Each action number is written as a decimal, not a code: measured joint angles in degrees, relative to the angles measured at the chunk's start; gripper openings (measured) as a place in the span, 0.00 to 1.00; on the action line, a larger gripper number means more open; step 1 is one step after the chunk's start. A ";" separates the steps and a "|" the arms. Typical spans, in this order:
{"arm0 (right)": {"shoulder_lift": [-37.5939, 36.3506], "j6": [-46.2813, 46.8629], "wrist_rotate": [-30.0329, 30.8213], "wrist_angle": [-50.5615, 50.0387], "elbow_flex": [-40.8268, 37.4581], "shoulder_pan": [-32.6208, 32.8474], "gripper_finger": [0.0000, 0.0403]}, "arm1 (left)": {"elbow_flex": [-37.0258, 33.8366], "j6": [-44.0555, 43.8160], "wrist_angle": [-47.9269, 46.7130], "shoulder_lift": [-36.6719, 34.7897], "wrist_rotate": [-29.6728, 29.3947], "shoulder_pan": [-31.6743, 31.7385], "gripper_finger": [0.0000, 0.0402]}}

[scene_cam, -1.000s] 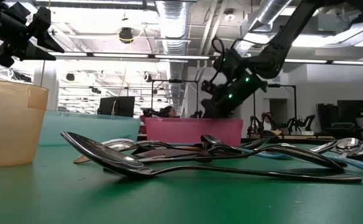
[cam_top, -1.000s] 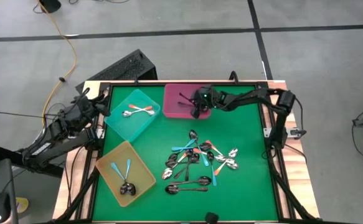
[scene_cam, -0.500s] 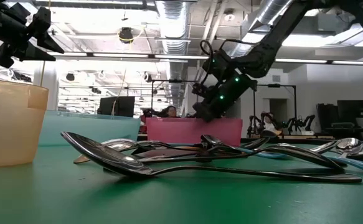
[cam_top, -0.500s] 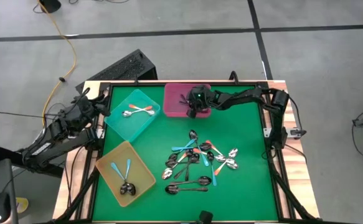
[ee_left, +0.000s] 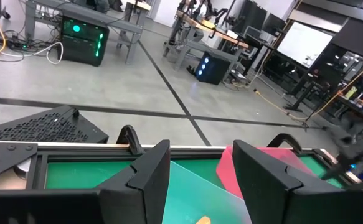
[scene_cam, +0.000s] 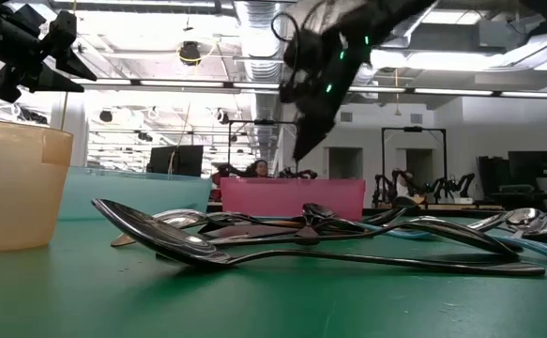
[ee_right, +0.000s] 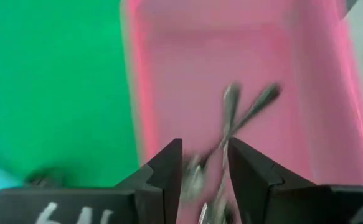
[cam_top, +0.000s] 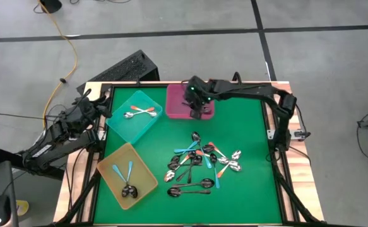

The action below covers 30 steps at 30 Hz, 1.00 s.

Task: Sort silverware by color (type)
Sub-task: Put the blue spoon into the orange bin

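My right gripper (cam_top: 196, 106) hangs open over the pink tray (cam_top: 174, 94), raised above its rim in the low view (scene_cam: 303, 145). Past its fingers (ee_right: 205, 163), two or three dark metal spoons (ee_right: 243, 111) lie crossed on the tray floor. The mixed pile of spoons (cam_top: 202, 164) lies on the green mat nearer the near edge. Orange-handled spoons (cam_top: 139, 113) lie in the teal tray (cam_top: 124, 123), and blue-handled ones (cam_top: 122, 170) in the yellow tray (cam_top: 142, 180). My left gripper (ee_left: 197, 180) waits open at the table's far left corner (cam_top: 100, 101).
The three trays stand along the mat's far and left sides. A raised frame edge (cam_top: 272, 126) runs around the table. Bare mat (cam_top: 247, 120) lies between the pink tray and the spoon pile, and to the pile's right.
My right gripper has moved over the pink tray toward the table's far left and has risen well above the tray rim, tipping to point more steeply down. The spoon pile and the trays have stayed where they were.
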 joint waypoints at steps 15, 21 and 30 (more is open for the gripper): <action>-11.27 12.68 0.77 -17.66 1.66 21.51 0.34 | 0.01 0.07 0.04 0.01 0.80 -0.04 0.39; -20.00 22.98 9.31 -13.37 -5.01 30.77 0.34 | 0.01 2.58 1.66 0.00 5.16 -0.07 0.39; -29.31 36.74 18.08 -1.82 -20.20 41.44 0.34 | 0.02 5.81 18.53 -0.01 29.32 -0.09 0.39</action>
